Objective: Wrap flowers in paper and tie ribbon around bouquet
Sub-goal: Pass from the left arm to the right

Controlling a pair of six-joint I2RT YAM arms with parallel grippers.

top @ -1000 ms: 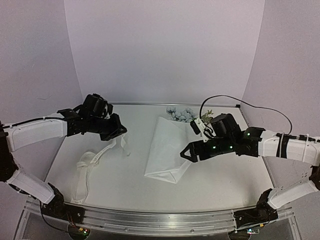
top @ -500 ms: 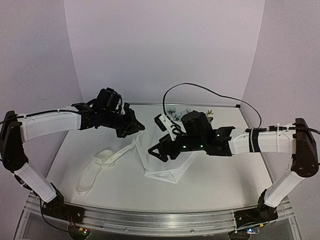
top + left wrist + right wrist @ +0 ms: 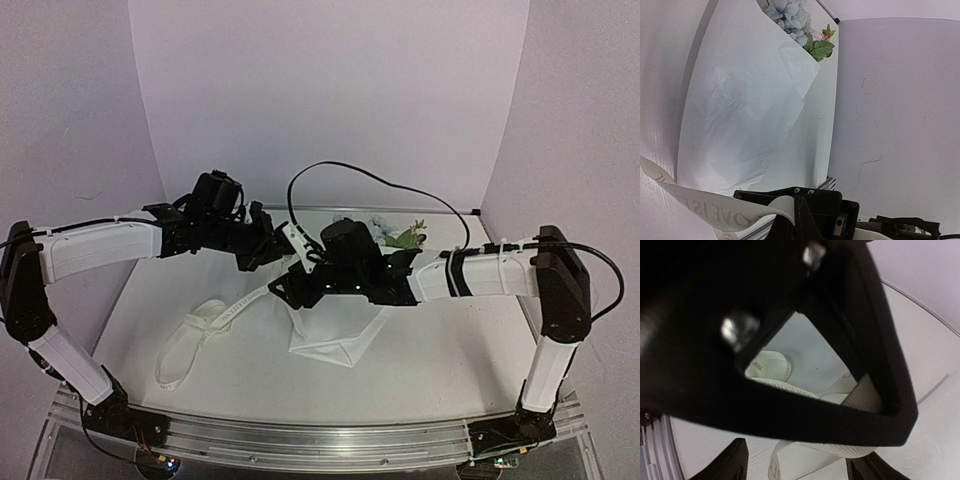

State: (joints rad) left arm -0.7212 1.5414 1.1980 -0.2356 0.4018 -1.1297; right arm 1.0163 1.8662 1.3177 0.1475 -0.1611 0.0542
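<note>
**Top view.** Your left gripper [image 3: 268, 248] sits just left of centre frame, clamped tight on one end of the ribbon [image 3: 215, 320]. From there the ribbon slopes to the lower left, loops on the table [image 3: 450, 350] and ends near the front edge. Your right gripper [image 3: 283, 290] has reached across to centre frame, just below the left one and close to the ribbon. Its jaw state cannot be read from this view. The paper [image 3: 335, 340] lies folded at centre, its upper part hidden under the right arm. The flowers [image 3: 385, 228] show at its far end, near the back of the table. A black cable [image 3: 370, 180] arcs above the right arm.

**Left wrist view.** The paper [image 3: 740, 110] fills the left and centre, folded over the flowers [image 3: 790, 15], which poke out at the top. The ribbon [image 3: 705, 210], lettering visible, crosses the lower left and runs into the shut jaws at bottom centre.

**Right wrist view.** A blurred black part [image 3: 715, 315] blocks the upper frame. Through a gap in it you see ribbon [image 3: 770, 367] coiled on the table. The right fingers [image 3: 735, 460] stand well apart at the bottom corners, with a stretch of ribbon showing in the space between them. The fingers are not closed on it. You cannot tell whether either one touches it.
</note>
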